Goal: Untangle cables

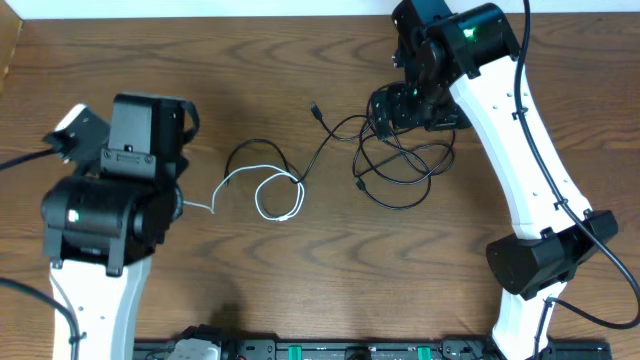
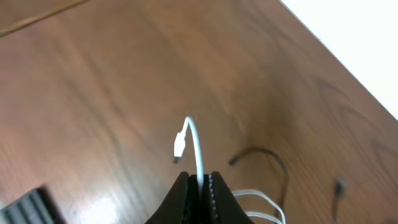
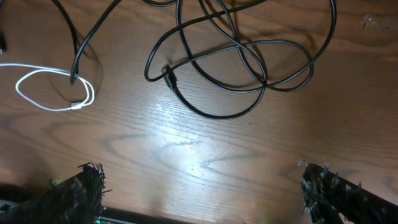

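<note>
left fingers [image 2: 185,198] clamped on white cable [image 2: 199,146] | right fingers [image 3: 84,186] apart near black tangle [image 3: 236,68] | risk: you pull, its loop beside tangle cinches on crossing black strand [image 3: 76,59]

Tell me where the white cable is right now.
In the overhead view the white cable lies left of centre on the table, its loop overlapping a black cable, and the shut left gripper pinches it near its plug end.
</note>
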